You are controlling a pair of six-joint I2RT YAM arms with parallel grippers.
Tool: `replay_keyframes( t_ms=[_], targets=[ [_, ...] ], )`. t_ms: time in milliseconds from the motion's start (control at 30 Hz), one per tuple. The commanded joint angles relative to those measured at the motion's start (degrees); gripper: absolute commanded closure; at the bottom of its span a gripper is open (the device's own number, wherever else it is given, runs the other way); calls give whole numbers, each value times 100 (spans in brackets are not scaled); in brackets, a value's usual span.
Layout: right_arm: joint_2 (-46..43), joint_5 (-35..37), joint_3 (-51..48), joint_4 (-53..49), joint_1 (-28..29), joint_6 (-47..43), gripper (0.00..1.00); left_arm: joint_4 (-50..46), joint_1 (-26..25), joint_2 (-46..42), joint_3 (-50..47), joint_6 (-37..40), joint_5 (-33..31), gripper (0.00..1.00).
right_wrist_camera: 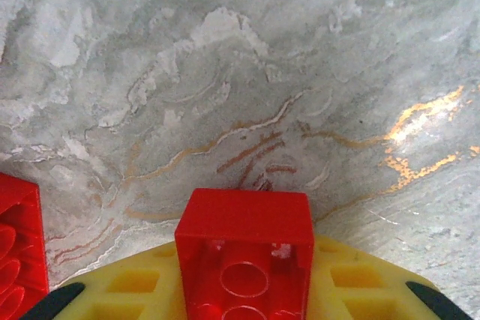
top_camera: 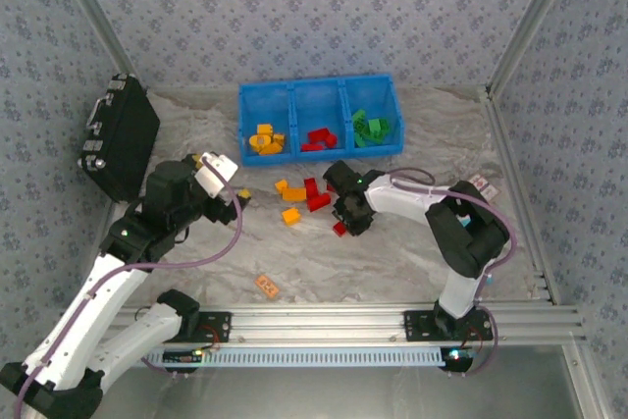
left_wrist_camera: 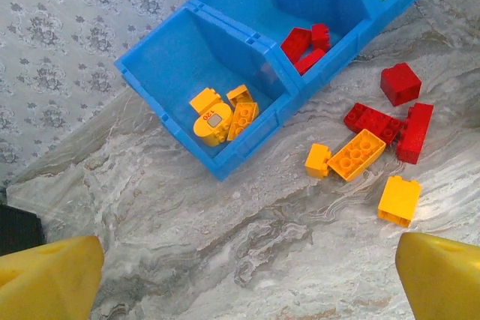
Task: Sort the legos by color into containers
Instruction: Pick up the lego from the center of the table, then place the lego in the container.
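While the marbled grey surface [top_camera: 422, 242] takes up most of the top view, the blue bin [top_camera: 319, 87] sits at its upper centre, three compartments side by side. A black case [top_camera: 123, 134] leans at the left edge of the frame, well apart from the bin.

The left hand [top_camera: 234, 195] hovers left of centre. In its wrist view its yellow fingers [left_wrist_camera: 45, 279] stand wide apart in the two bottom corners, with nothing between them but bare surface. The right hand [top_camera: 346, 215] is low over the surface just right of centre, closed narrow on a red brick [right_wrist_camera: 244, 252]. In the right wrist view that brick sits at bottom centre, yellow on both sides of it, a face with round shapes turned to the camera.

Inside the bin, the left compartment holds orange-yellow bricks [top_camera: 265, 140], the middle one red bricks [top_camera: 318, 138] and the right one green bricks [top_camera: 372, 129]. Below the bin, between the two hands, loose bricks [top_camera: 299, 195] lie on the surface. The left wrist view shows them at right of frame as three red pieces [left_wrist_camera: 371, 119] and three orange-yellow pieces [left_wrist_camera: 357, 154], close together.

An orange tag [top_camera: 267, 286] lies alone at lower centre, near the front rail.
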Motion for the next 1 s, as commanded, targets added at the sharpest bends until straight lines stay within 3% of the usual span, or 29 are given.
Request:
replay_keyframes(
  t_ms=[0,133,267,633,867,967],
  targets=[
    [244,309,380,627,-275,-792,70,159,-56,-87,-4,112,-78,0],
    [326,677,1880,-531,-535,-2297,73,175,-56,-130,-43,78,-70,0],
    [1050,770,3797,-1562,-767,-3553,72,227,-56,-139,-78,59,-29,0],
    [3565,636,7889,-1930,-1054,-5150,73,172,-135,-298,-153,327,-161,0],
    [4254,720,8473,-1305,-1142,-5708,72,103,-135,-277,-140,382,-199,0],
    [4452,386,8561,-1087,-1130,-5974,58,139,-135,-231,-149,374,-143,0]
  ],
)
